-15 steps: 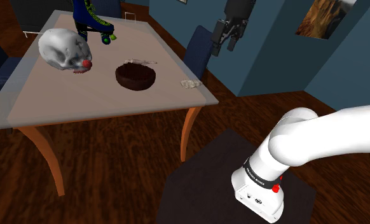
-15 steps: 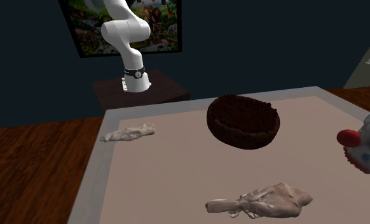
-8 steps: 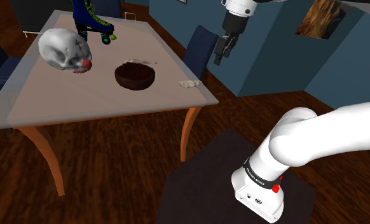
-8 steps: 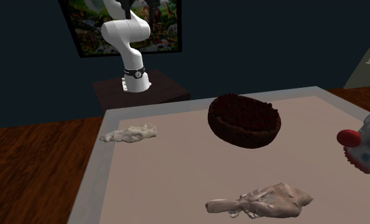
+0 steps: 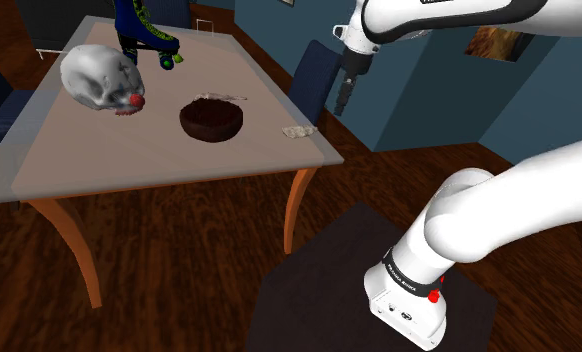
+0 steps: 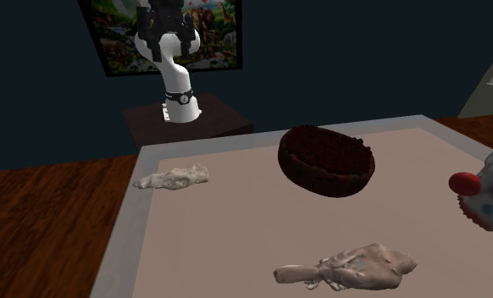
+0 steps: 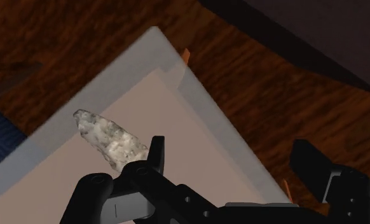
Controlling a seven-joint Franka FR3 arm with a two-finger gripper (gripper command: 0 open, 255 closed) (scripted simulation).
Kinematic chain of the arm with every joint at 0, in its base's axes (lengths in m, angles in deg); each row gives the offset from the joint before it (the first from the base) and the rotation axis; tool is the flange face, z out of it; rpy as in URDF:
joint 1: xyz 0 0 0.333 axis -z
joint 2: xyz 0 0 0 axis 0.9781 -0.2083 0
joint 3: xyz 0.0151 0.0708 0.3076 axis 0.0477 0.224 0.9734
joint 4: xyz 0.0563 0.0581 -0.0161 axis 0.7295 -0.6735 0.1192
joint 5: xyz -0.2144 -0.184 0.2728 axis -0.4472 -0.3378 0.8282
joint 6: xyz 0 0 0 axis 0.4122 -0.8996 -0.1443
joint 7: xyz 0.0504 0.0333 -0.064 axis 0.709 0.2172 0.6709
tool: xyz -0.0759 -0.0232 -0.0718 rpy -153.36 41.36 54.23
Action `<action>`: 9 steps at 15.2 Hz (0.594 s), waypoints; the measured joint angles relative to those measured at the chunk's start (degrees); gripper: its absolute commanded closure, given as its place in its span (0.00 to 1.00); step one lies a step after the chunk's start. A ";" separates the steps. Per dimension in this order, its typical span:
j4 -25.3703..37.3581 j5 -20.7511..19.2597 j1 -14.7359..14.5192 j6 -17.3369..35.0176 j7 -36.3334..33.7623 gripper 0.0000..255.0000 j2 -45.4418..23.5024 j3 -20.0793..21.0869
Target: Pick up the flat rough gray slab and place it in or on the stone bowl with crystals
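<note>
so the claw (image 7: pixel 229 149) is coming down lower than a sec ago, hanging spread open and empty near the bench (image 5: pixel 129 160) corner where the pale rough slab (image 7: pixel 110 141) is lying

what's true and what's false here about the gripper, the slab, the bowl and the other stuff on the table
1. The gripper is open and holds nothing. True.
2. The gray slab lies inside the dark bowl. False: it lies on the table near a corner, apart from the bowl.
3. The skull has a red nose. True.
4. The roller skate sits in the bowl. False: it stands on the table beyond the skull.
</note>
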 measured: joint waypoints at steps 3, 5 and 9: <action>0.48 -1.09 -0.91 5.29 7.22 0.00 -5.28 -3.45; 0.95 -1.45 -1.49 8.39 12.10 0.00 -8.48 -5.56; 4.92 -0.06 -3.13 14.42 22.85 0.00 -17.79 -9.80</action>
